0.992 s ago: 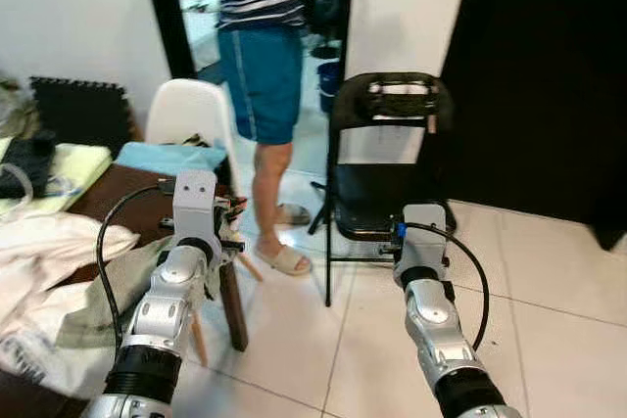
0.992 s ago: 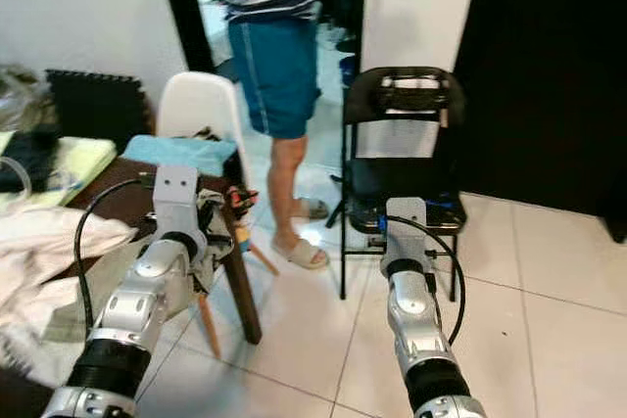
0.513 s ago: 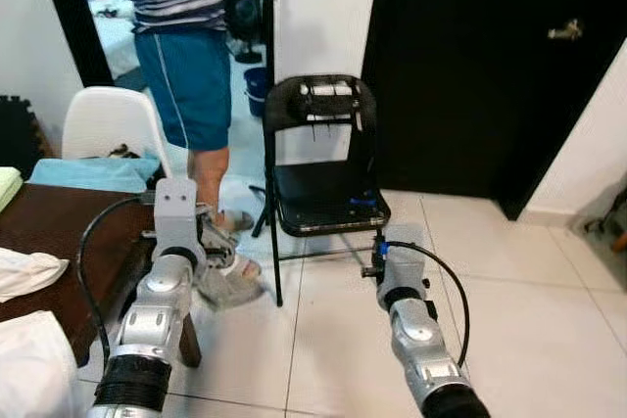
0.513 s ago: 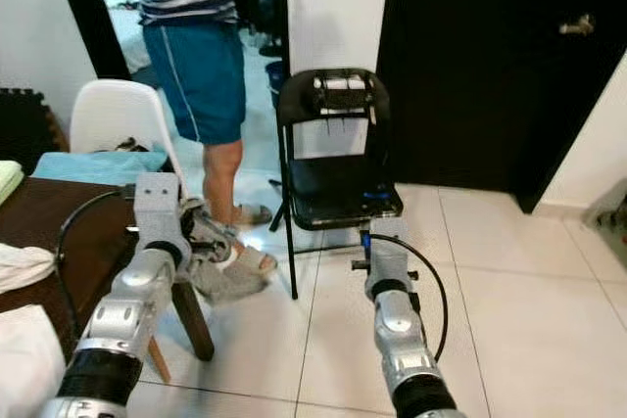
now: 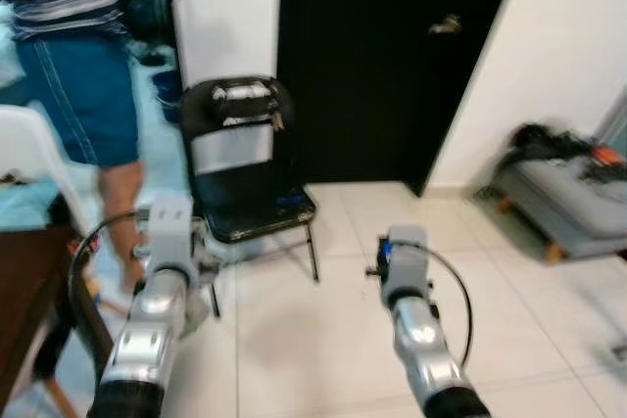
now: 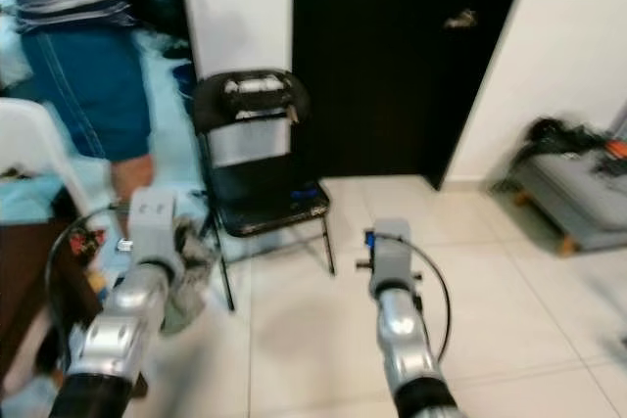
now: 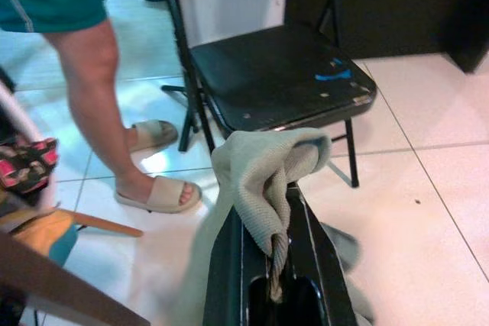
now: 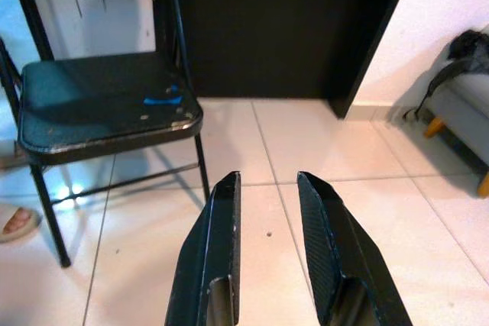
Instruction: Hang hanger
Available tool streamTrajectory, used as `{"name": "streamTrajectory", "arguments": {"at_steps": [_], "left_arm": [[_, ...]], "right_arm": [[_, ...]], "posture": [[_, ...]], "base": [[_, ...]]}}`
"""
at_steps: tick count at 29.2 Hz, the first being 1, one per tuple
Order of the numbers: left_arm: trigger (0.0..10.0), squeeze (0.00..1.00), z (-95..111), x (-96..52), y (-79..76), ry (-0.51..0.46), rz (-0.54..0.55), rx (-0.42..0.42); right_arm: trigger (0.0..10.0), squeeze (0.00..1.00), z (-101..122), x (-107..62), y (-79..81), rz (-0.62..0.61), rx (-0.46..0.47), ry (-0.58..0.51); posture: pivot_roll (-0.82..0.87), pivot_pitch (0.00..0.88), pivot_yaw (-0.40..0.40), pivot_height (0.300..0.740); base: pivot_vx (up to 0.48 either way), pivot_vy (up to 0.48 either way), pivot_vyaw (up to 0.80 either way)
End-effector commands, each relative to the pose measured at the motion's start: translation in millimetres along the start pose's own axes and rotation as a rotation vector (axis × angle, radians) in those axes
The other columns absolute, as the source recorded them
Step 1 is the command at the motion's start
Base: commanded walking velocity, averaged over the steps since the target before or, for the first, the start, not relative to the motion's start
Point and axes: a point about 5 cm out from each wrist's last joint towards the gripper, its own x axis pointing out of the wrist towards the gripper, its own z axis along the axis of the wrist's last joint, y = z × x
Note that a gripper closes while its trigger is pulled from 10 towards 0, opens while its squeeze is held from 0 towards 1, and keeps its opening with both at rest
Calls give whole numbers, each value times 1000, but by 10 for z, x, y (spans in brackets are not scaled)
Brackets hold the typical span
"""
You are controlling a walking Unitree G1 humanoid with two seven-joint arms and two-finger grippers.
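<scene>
Gripped cloth [image 7: 260, 181] — fingertips buried

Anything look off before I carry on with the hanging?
Yes: the left gripper is shut on a bunched grey-green cloth, not a hanger. The right gripper is open and empty above the floor tiles. A person stands close beside the black folding chair.

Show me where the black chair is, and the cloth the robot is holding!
black chair [image 8: 99, 104], right wrist view, on its seat.
cloth [image 7: 256, 177], left wrist view, on the bunched part above the fingers.

Black folding chair [image 5: 250, 178] beside person [image 5: 83, 66]
</scene>
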Motion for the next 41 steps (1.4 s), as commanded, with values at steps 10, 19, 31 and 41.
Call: {"name": "streamTrajectory", "arguments": {"at_steps": [10, 19, 31, 41], "left_arm": [[10000, 0, 21, -58, -43, -31, -21, 15], [10000, 0, -82, -46, 63, 14, 27, 8], [10000, 0, -299, -24, 14, 88, -54, -45], [10000, 0, -243, -34, -149, 42, -79, -64]], "right_arm": [[10000, 0, -21, 15, 6, 15, -2, 14], [10000, 0, 41, 55, 52, 19, 13, -1], [10000, 0, -50, -22, -91, -45, 18, 8], [10000, 0, -92, -39, -84, -26, -2, 23]], "posture": [[55, 0, -66, 740], [56, 0, -50, 740], [0, 0, 38, 740], [13, 0, 1, 740]], "base": [[0, 0, -800], [0, 0, -800], [0, 0, -800], [0, 0, -800]]}}
